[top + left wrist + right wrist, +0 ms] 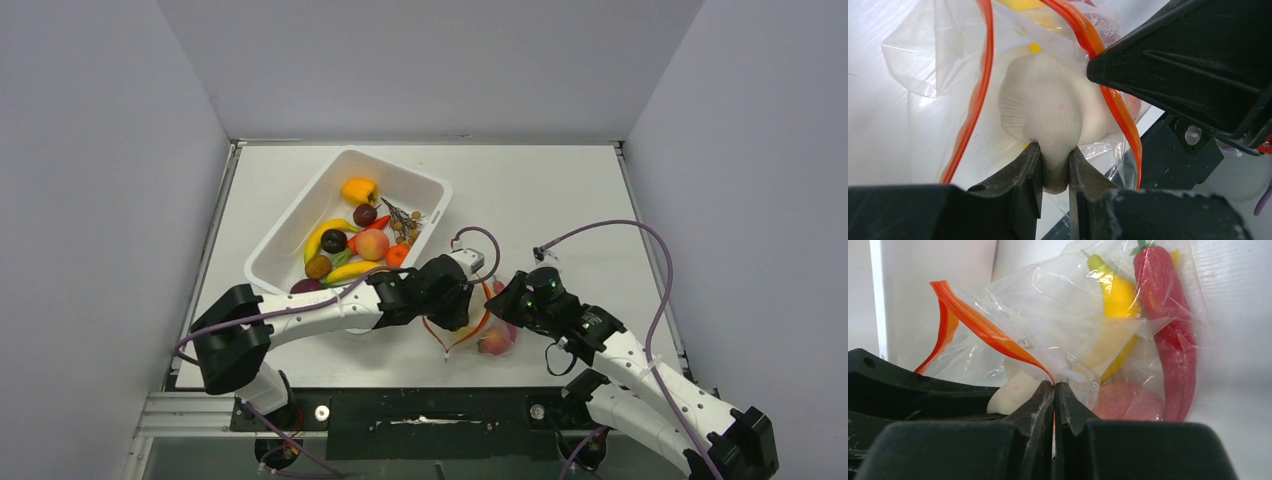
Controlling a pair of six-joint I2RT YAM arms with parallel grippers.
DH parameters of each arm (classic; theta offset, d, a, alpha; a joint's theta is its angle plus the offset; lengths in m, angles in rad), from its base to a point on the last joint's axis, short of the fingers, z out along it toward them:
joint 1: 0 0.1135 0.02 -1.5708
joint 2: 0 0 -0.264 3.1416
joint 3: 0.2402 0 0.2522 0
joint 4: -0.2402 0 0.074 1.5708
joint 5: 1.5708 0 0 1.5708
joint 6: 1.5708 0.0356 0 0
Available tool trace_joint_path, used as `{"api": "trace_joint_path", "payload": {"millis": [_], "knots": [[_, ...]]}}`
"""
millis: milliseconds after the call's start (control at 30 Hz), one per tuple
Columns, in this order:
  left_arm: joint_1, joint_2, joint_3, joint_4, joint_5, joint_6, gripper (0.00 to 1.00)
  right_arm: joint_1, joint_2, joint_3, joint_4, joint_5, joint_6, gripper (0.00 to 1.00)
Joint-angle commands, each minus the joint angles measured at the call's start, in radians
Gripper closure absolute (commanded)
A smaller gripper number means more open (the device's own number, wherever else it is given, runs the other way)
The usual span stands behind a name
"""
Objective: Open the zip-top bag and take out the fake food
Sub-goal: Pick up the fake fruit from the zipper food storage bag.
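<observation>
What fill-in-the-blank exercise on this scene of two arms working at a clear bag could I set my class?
The left arm's fingers grip a ribbed plastic toy coloured ____. The right arm's fingers are shut on the crinkly clear plastic bag at its orange ____. The long glossy plastic chili in that bag is ____.
Missing words: white; zip strip; red.

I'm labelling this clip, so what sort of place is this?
Probably a robot lab cell: bare grey walls around a white table, two robot arms at its edge, plastic food in a tub.
</observation>
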Motion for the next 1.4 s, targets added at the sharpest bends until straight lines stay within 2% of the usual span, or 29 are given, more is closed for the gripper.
{"api": "trace_joint_path", "payload": {"millis": [0,100,267,333,667,900,1033,1367], "knots": [[0.000,-0.071,-0.024,0.150,0.026,-0.065,1.00,-0.006,0.013,0.020,0.031,0.001,-0.008,0.99],[0.031,-0.101,-0.084,0.218,0.029,-0.144,1.00,-0.006,0.007,0.020,0.025,0.008,-0.007,0.98],[0.131,-0.177,-0.256,0.488,0.200,-0.294,1.00,-0.012,-0.018,0.015,-0.001,0.033,0.002,0.98],[0.148,-0.199,-0.284,0.536,0.232,-0.310,1.00,-0.015,-0.029,0.010,-0.011,0.041,0.005,0.98],[0.154,-0.199,-0.291,0.569,0.265,-0.314,1.00,-0.027,-0.025,-0.001,0.020,0.009,-0.006,0.97],[0.110,-0.120,-0.152,0.398,0.302,-0.194,1.00,-0.027,-0.001,0.010,0.027,-0.002,-0.020,0.95],[0.078,-0.111,-0.119,0.390,0.279,-0.168,1.00,-0.028,-0.013,0.006,0.023,0.012,-0.009,0.95],[0.088,-0.268,-0.173,0.480,0.204,-0.174,1.00,-0.032,-0.060,-0.001,-0.010,0.046,-0.002,0.95]]}}
